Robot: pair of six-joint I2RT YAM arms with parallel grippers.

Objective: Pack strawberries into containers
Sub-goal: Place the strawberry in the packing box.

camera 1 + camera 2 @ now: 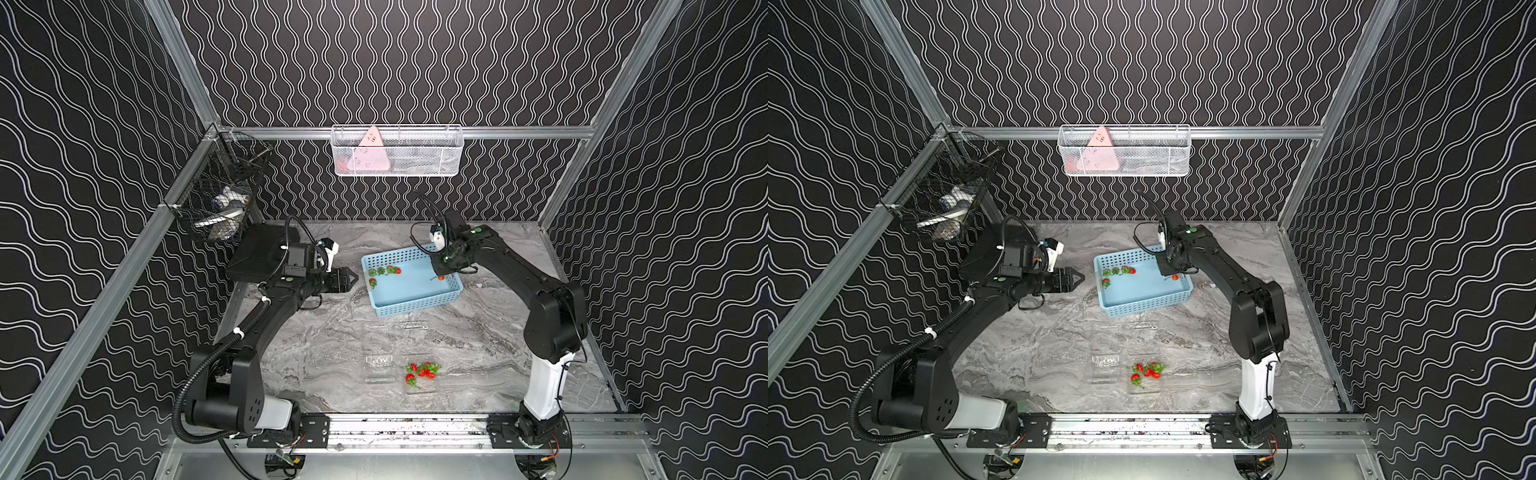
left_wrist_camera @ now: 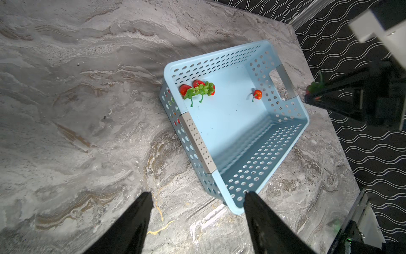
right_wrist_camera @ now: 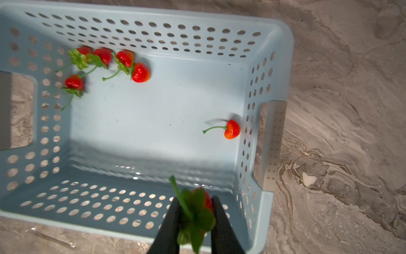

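My right fingers (image 3: 220,222) pinch a strawberry (image 3: 207,199), arm (image 1: 509,264) bent down over the blue basket (image 1: 415,306); my left fingers (image 2: 136,220) hang spread and empty beside it. More strawberries (image 1: 424,371) sit in a clear container (image 1: 429,388) on the marbled worktop (image 1: 478,340), black wavy-patterned walls (image 1: 415,62) around.

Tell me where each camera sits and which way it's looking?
Top views: high behind the robot, looking down and forward over the grey marbled table, the left arm, the right arm and the light-blue perforated plastic basket.
Left wrist: on the left arm beside the basket, looking down past the open left gripper.
Right wrist: above the basket, looking in past the right gripper, shut on a leafy red strawberry.
Shared: both wrist views show the lone stemmed strawberry by the basket's handle.
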